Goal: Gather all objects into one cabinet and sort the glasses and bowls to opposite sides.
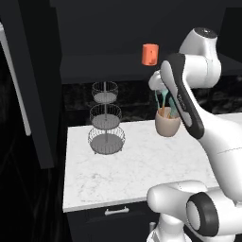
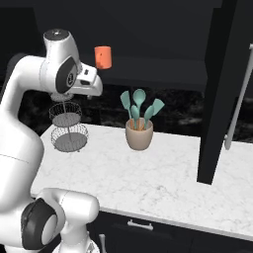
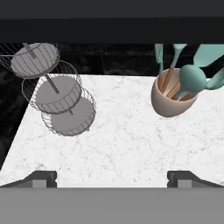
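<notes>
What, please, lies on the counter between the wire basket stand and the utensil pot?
Nothing: the hand view shows bare white marble counter between the basket stand and the pot.

The worktop looks like white marble with faint grey veining and a smooth, low-sheen finish. The 3-tier basket stand is thin grey metal wire with flat matt trays. The utensil pot reads as smooth matt beige ceramic, holding matt teal utensils on what seem to be wooden handles. The orange cup is plain, opaque and matt. The cabinet door is matt black with a satin silver bar handle.
</notes>
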{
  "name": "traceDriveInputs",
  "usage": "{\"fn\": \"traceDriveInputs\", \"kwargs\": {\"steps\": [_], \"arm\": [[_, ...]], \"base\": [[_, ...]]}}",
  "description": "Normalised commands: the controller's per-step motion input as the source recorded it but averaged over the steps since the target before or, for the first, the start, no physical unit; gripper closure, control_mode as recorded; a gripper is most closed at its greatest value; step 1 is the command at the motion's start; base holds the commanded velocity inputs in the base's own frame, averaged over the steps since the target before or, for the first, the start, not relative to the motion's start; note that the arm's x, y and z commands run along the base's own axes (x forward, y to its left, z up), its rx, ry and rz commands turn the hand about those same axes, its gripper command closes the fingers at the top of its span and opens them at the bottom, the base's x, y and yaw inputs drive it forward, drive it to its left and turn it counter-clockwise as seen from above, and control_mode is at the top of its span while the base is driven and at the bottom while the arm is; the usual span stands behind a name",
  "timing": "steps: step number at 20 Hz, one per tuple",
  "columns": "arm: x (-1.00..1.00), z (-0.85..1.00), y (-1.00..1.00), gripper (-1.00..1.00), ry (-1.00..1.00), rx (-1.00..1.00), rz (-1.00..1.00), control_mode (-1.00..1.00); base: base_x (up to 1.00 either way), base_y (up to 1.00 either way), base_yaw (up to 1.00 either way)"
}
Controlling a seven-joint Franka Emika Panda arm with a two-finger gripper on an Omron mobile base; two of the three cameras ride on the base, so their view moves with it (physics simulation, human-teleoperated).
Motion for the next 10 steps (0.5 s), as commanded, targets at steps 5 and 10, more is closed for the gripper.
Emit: {"fn": "traceDriveInputs", "kwargs": {"steps": [5, 10], "arm": [[-0.11, 0.57, 0.0, -1.0, -0.31, 0.0, -0.04, -1.0], [0.0, 0.52, 0.0, -1.0, -0.27, 0.0, -0.08, -1.0]], "base": [[0.0, 0.0, 0.0], [0.0, 0.0, 0.0]]}}
